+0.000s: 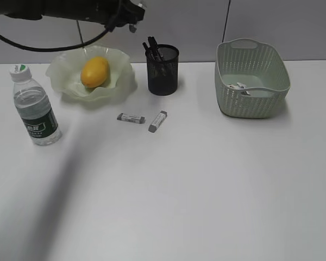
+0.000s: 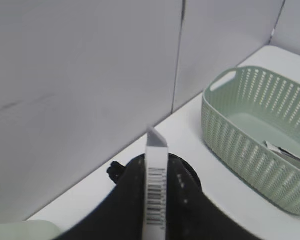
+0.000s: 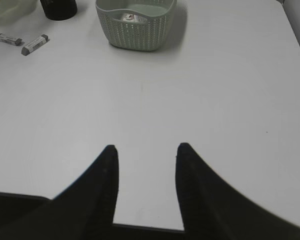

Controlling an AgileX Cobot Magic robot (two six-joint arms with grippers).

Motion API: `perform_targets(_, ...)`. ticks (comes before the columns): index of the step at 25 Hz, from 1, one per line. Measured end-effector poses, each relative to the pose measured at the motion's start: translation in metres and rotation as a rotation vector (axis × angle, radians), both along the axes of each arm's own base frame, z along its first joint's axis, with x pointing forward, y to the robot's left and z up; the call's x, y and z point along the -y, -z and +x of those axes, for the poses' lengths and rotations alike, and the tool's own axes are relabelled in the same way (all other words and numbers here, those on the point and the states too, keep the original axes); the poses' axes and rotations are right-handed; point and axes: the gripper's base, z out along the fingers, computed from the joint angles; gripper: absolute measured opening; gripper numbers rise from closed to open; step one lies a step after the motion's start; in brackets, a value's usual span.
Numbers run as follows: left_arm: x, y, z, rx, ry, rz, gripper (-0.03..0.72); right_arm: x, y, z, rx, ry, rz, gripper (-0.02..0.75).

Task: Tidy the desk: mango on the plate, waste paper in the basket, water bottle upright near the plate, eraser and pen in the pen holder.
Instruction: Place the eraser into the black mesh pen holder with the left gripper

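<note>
The mango (image 1: 94, 72) lies in the wavy green plate (image 1: 62, 70). The water bottle (image 1: 35, 106) stands upright left of the plate. The black mesh pen holder (image 1: 163, 70) holds pens. My left gripper (image 1: 131, 19) hangs high above the plate and holder; in its wrist view it (image 2: 156, 165) is shut on a white barcoded eraser (image 2: 156, 200) over the pen holder's rim (image 2: 191, 169). Two more erasers (image 1: 131, 118) (image 1: 157, 120) lie on the desk in front of the holder. The waste paper (image 1: 240, 87) lies in the basket (image 1: 252, 103). My right gripper (image 3: 146, 150) is open and empty over the desk's front.
The white desk (image 1: 195, 190) stretches bare across the front. The basket (image 3: 135, 30) stands at the back right and the pen holder (image 3: 58, 7) left of it. A grey wall runs close behind the objects.
</note>
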Motion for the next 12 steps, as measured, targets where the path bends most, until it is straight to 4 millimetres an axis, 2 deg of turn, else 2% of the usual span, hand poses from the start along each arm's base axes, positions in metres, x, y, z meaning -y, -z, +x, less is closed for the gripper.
perform_targets(4,-0.011,-0.001,0.007,-0.004,-0.019,-0.112,0.087,0.0,0.0,0.0,0.0,0.0,0.0,0.316)
perform_targets(12,0.002,0.025,0.023,0.001,0.086,-0.224,0.087,0.0,0.0,0.0,0.0,0.001,0.0,0.316)
